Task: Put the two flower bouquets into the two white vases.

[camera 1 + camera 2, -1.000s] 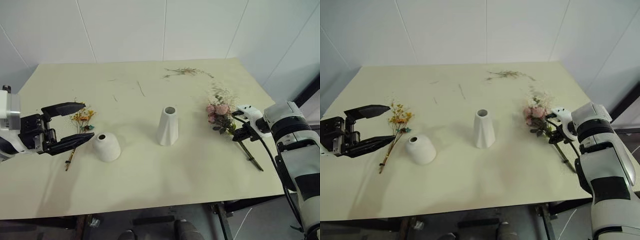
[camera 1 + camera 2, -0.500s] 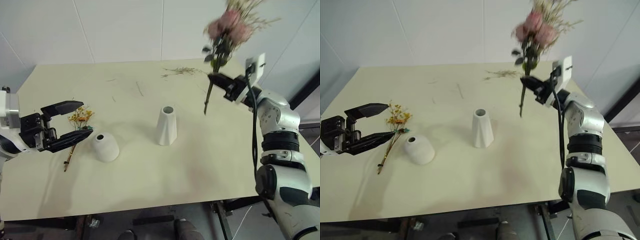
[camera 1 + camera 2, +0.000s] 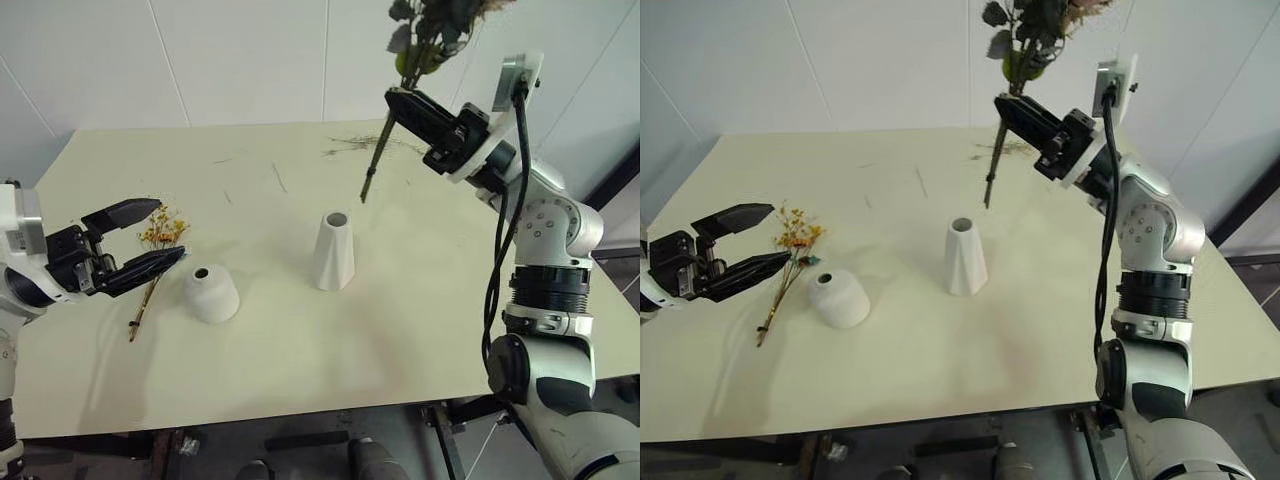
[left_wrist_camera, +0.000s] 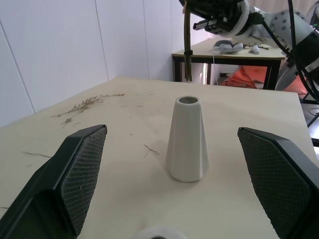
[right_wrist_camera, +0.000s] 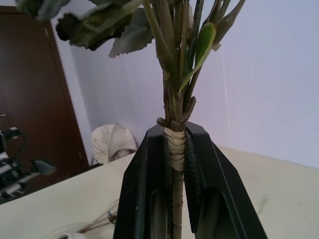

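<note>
My right gripper (image 3: 398, 101) is shut on the stems of the larger bouquet (image 3: 418, 35), at the wrapped binding (image 5: 174, 144), and holds it upright high over the table. The bouquet's stem end (image 3: 365, 192) hangs in the air a little above the mouth of the tall white vase (image 3: 335, 252) and just to its right. The short white vase (image 3: 210, 293) stands left of the tall one. The small yellow sprig (image 3: 160, 235) lies flat beside the short vase. My left gripper (image 3: 170, 231) hovers open by the sprig, facing the tall vase (image 4: 187, 139).
Loose dried twigs (image 3: 370, 143) lie at the back of the pale table (image 3: 300, 370), in front of the white wall. The table's front edge runs close to me.
My right gripper has lifted the rose bouquet off the table at the right and swung it up and left, turning it upright near the tall vase. The left gripper has stayed put.
</note>
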Available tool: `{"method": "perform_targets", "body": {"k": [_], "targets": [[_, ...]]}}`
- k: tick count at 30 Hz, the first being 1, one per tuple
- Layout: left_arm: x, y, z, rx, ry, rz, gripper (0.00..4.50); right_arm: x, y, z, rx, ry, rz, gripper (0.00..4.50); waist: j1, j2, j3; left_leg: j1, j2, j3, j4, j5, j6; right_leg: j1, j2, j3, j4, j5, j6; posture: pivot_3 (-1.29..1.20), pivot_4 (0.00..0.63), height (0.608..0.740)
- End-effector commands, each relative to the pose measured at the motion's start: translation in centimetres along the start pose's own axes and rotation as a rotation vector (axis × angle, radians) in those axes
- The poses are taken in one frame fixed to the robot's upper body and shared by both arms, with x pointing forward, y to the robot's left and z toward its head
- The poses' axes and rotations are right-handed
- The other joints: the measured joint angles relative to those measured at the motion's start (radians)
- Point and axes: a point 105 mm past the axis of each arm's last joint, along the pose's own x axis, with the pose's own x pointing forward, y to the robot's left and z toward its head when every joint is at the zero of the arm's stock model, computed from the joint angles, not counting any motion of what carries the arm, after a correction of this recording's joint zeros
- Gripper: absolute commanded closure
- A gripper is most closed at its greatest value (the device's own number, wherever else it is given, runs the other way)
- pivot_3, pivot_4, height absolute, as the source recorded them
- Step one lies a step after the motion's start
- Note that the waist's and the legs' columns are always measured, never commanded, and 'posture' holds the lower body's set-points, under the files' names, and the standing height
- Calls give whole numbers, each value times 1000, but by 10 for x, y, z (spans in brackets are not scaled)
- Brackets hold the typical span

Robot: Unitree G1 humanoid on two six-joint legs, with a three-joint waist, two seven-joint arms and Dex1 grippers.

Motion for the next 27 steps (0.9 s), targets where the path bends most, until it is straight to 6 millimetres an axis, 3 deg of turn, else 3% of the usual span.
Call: {"method": "perform_targets", "body": {"k": [1, 19, 27], "targets": [[1, -1, 1, 27, -5, 7, 0, 5, 10, 7, -35, -51, 18, 4439, 1, 0, 0, 0, 0, 0, 0, 0, 0, 0, 0, 0, 0, 0, 0, 0, 150, 740], [0, -2, -1, 39, 0, 24, 0, 2, 19, -36, 79, -4, 7, 4439, 0, 0, 0, 0, 0, 0, 0, 0, 0, 0, 0, 0, 0, 0, 0, 0, 150, 740], [1, -2, 0, 46, -3, 32, 0, 3, 19, -55, 3, 3, -19, 4439, 1, 0, 0, 0, 0, 0, 0, 0, 0, 0, 0, 0, -1, 0, 0, 0, 150, 740]]}}
